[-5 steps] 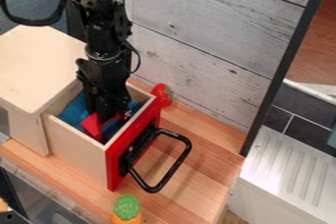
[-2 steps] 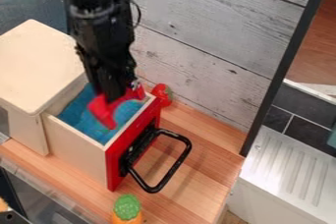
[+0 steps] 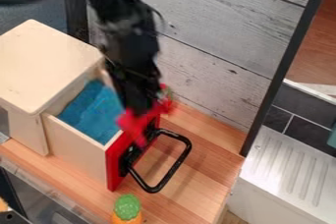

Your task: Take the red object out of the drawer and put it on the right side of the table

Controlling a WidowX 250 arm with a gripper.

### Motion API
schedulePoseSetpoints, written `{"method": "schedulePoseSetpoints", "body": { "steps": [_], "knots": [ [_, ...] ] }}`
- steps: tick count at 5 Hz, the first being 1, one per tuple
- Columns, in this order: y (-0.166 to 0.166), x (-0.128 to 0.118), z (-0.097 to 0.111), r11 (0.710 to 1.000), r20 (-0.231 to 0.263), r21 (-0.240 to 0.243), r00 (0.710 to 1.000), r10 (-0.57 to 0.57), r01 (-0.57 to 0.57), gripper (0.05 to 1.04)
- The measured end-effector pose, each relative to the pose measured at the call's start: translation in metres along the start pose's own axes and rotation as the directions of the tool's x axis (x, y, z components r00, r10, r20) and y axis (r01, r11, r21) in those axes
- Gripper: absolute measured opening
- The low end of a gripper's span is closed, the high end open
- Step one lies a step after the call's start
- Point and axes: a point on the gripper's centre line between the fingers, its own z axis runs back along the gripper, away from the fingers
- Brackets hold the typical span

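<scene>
- Gripper point(image 3: 139, 112) fingers look clamped on the red object point(image 3: 134, 123), which hangs in the air at the rim of the open drawer point(image 3: 80, 150), by its red front point(image 3: 113, 171).
- Carry it next toward 4 o'clock, to the bare stretch of table point(image 3: 210, 164) beyond the black handle point(image 3: 173, 169).
- Clear the front panel fully before lowering; part of the object seems to dangle beside it and could snag or nudge the drawer.
- Swing wide of the handle loop, towards 3 o'clock, or the object may drop across it.
- Mind the strawberry-like toy point(image 3: 168, 101) at 1 o'clock, close to the gripper; a sideways drift could knock it.
- Lower until the table bears the object, well inside the edge, then part the fingers and lift straight up.
</scene>
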Motion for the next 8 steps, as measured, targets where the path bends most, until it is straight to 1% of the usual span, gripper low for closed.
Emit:
{"method": "schedulePoseSetpoints", "body": {
  "steps": [1,2,3,4,5,6,7,8],
  "knots": [
    [-0.01,0.01,-0.033,1.0,-0.025,-0.03,1.0,0.006,-0.007,0.226],
    [-0.014,0.028,-0.059,0.998,-0.053,-0.03,0.997,-0.059,0.057,0.226],
    [-0.019,0.05,-0.074,0.972,-0.056,0.014,0.971,-0.233,0.234,0.226],
    [-0.027,0.068,-0.071,0.887,-0.037,0.052,0.889,-0.457,0.458,0.226],
    [-0.035,0.073,-0.065,0.779,-0.07,0.078,0.783,-0.618,0.622,0.277],
    [-0.043,0.077,-0.055,0.691,-0.105,0.124,0.702,-0.705,0.712,0.549],
    [-0.04,0.077,-0.048,0.639,-0.151,0.18,0.663,-0.733,0.748,0.854],
    [-0.033,0.078,-0.045,0.636,-0.171,0.207,0.667,-0.725,0.744,1.017]
  ]
}}
